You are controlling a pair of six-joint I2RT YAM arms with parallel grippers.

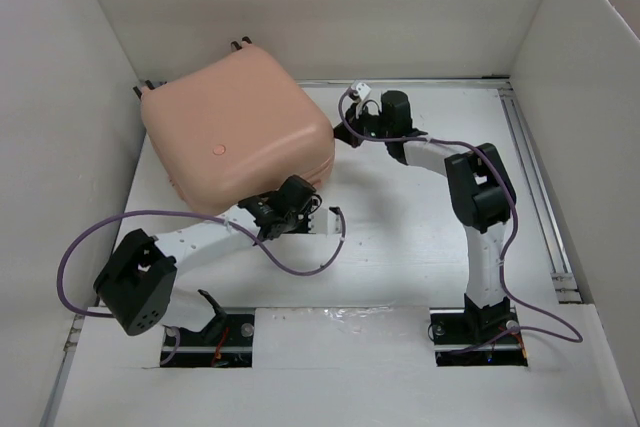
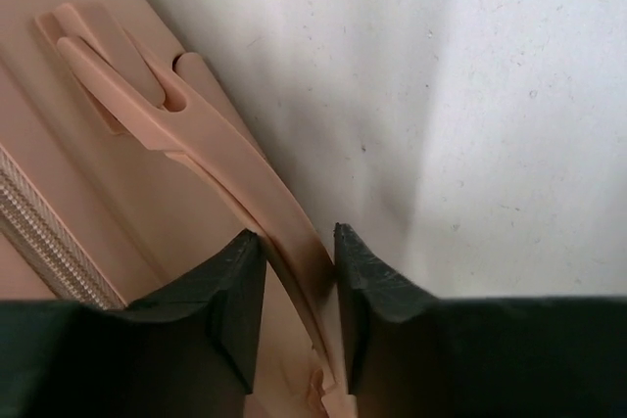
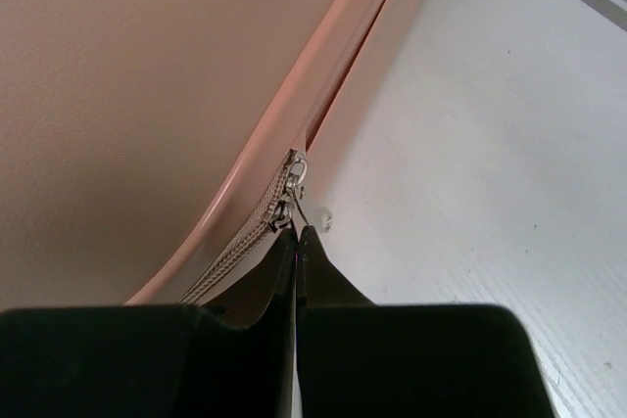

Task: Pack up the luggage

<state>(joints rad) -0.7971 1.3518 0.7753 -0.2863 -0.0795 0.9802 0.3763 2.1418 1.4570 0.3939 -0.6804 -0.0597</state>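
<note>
**A:** Where does the luggage [image 1: 235, 142] sit?

**B:** Upper left of the top view, shell closed, on the table [image 1: 400, 247] near the back-left walls.

**A:** And the left gripper [image 1: 272, 209]?

**B:** At the case's lower edge, left of centre in that frame. In its wrist view the pink handle [image 2: 196, 134] runs down between the two pads, with the jaws drawn in on either side of it. How hard they press, I can't tell.

**A:** So it's the anchor?

**B:** I'd judge so. It should steady the shell without lifting, or the seam may twist.

**A:** The right gripper [image 1: 348, 133]?

**B:** At the case's right edge, just right of centre in the top view. Its fingertips are pressed together on the zipper pull [image 3: 292, 208], and the zipper teeth [image 3: 235, 252] run off toward the lower left of its wrist view.

**A:** How should it zip?

**B:** Draw along the seam, low and parallel to the shell, and follow the rounded corner. Tugging outward would likely slip that small tab from the tips.
</note>
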